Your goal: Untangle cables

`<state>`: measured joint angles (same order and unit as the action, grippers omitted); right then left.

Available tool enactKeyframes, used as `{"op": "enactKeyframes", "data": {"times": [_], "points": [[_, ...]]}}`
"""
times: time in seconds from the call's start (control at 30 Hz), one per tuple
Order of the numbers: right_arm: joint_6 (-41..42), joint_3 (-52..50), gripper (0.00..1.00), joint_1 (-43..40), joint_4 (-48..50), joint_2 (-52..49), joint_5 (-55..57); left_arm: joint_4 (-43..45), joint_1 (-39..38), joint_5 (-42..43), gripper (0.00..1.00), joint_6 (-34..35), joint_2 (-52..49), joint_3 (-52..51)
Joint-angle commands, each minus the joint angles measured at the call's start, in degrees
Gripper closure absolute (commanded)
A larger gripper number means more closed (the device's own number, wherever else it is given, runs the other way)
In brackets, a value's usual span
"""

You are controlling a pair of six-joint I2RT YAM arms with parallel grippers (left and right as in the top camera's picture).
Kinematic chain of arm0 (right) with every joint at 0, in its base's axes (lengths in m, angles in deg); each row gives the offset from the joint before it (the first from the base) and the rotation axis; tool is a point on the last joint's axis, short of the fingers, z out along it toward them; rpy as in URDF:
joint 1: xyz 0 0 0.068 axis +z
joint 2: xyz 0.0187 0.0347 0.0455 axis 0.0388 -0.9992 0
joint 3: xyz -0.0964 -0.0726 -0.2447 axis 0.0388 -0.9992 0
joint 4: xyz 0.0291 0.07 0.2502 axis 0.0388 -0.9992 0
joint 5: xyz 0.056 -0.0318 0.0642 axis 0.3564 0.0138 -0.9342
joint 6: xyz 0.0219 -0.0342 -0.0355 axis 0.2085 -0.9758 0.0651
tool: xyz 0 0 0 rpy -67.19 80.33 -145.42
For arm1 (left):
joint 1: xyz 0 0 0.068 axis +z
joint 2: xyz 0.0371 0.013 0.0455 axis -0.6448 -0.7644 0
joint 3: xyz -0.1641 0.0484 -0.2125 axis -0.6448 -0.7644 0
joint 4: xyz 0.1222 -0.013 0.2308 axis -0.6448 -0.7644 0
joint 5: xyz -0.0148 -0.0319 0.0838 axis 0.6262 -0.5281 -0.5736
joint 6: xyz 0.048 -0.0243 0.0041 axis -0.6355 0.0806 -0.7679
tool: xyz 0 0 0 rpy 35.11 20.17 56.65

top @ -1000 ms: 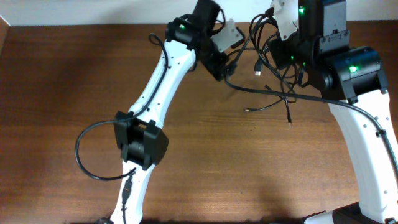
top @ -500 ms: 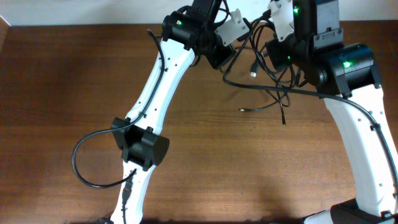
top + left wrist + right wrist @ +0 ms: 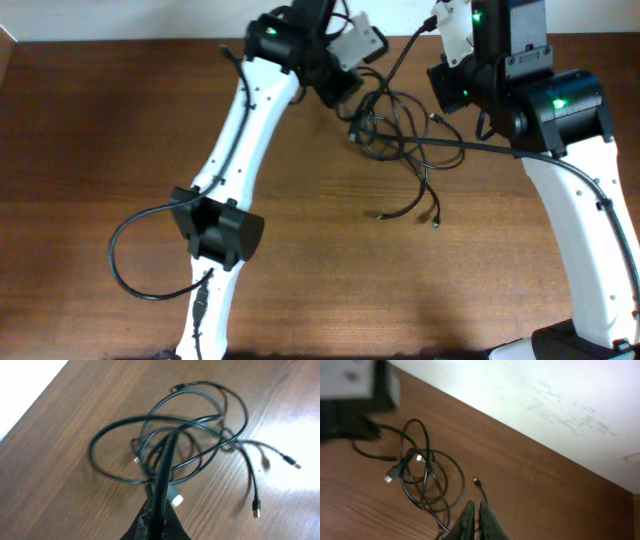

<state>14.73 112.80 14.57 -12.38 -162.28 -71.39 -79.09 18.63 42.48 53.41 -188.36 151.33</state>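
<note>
Across the far side of the brown worktop (image 3: 120, 150) the cables (image 3: 395, 135) are lying in a knot, the left claw (image 3: 157, 510) clenching one strand, likely to tug it loose, the right claw (image 3: 476, 507) hovering clenched, maybe empty.

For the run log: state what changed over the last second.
The left gripper closed on a strand of the cables and drew back toward the far edge; the tangle sagged, its loose ends sliding nearer the front. The right gripper stayed shut and barely moved.
</note>
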Motion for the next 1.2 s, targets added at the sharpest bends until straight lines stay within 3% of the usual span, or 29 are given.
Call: {"op": "enactKeyframes", "data": {"times": [0.0,0.37,0.4,0.43,0.5,0.7,1.17], "points": [[0.9,0.0,0.96,-0.8,-0.3,0.2,0.1,-0.8,2.2,0.6,1.00,0.2,0.5,0.6],[1.8,0.0,0.96,-0.7,-1.8,-4.8,-3.6,-1.6,2.1,-1.1,1.00,0.6,0.5,0.6],[1.8,0.0,0.71,-0.7,-1.9,-5.3,-3.7,-1.6,2.1,-1.1,1.00,0.6,0.5,0.6],[1.7,0.0,0.23,-0.7,-1.9,-5.7,-4.6,-1.6,2.1,-1.1,1.00,0.6,0.5,0.6],[1.7,0.0,0.04,-0.7,-1.9,-6.4,-6.1,-1.6,2.1,-1.0,1.00,0.6,0.5,0.6],[1.8,-0.1,0.03,-0.7,-1.9,-10.4,-6.8,-0.9,1.1,-1.1,1.00,0.6,0.5,0.6],[3.3,-0.1,0.16,-0.7,-1.3,-20.3,-10.1,-0.5,0.8,-1.1,1.00,0.6,0.5,0.6]]}}
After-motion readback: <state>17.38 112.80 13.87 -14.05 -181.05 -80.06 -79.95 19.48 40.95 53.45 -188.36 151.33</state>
